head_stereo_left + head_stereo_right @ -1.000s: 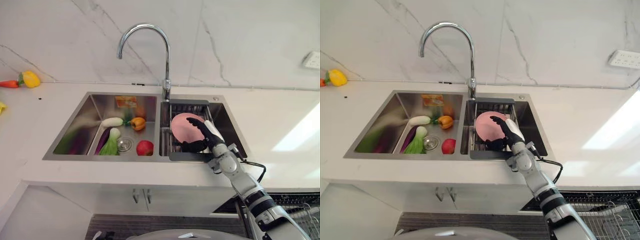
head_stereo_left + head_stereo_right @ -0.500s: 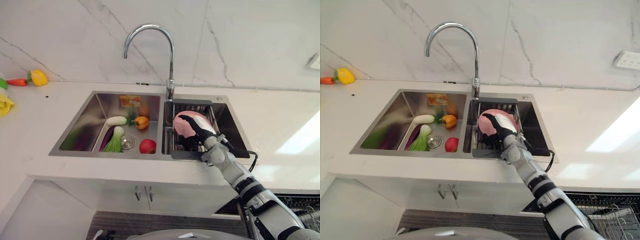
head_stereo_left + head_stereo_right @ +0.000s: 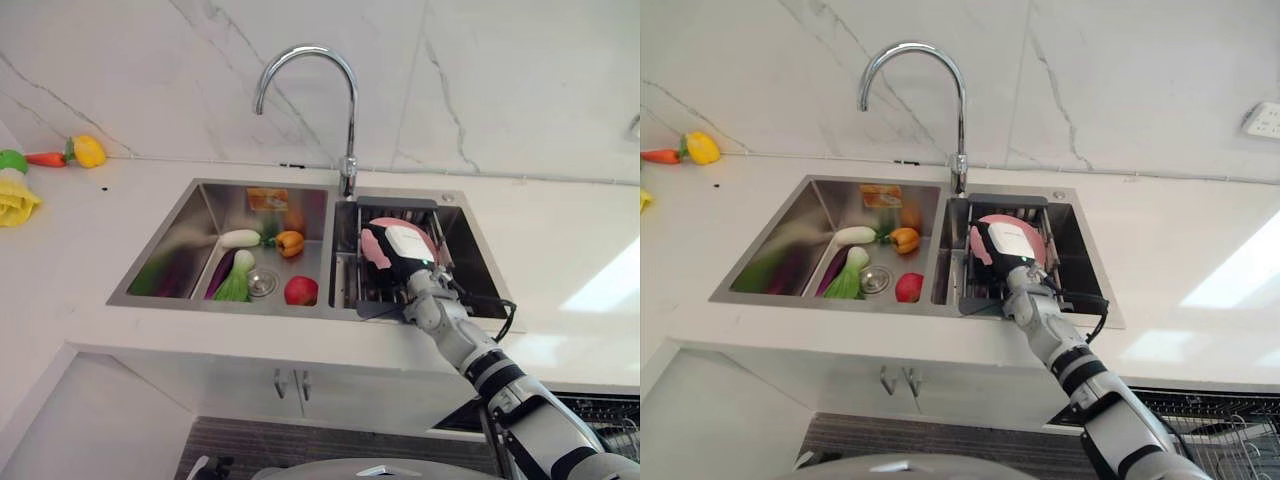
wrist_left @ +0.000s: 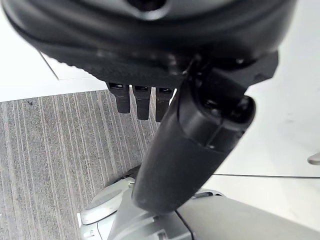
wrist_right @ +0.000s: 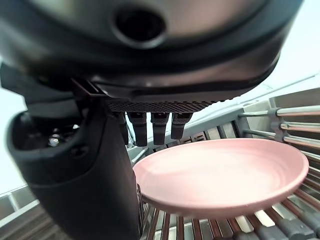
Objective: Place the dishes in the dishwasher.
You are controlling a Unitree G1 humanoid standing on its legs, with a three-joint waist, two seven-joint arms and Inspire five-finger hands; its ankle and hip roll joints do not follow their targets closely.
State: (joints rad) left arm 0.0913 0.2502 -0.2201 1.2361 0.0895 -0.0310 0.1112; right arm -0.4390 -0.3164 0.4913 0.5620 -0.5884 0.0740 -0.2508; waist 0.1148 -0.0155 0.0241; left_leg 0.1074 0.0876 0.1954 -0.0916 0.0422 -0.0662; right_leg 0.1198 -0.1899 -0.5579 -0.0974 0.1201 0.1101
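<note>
My right hand (image 3: 408, 252) reaches into the right basin of the sink (image 3: 200, 215), at about one o'clock from where I stand, and its fingers and thumb are spread open close to the rim of the pink plate (image 5: 225, 172), which stands tilted on the dark wire rack (image 3: 370, 285) there. My left hand (image 4: 165, 100) hangs low over the striped grey floor (image 4: 50, 150), fingers relaxed and holding nothing. At eleven o'clock, the left basin holds toy vegetables (image 3: 240, 270).
</note>
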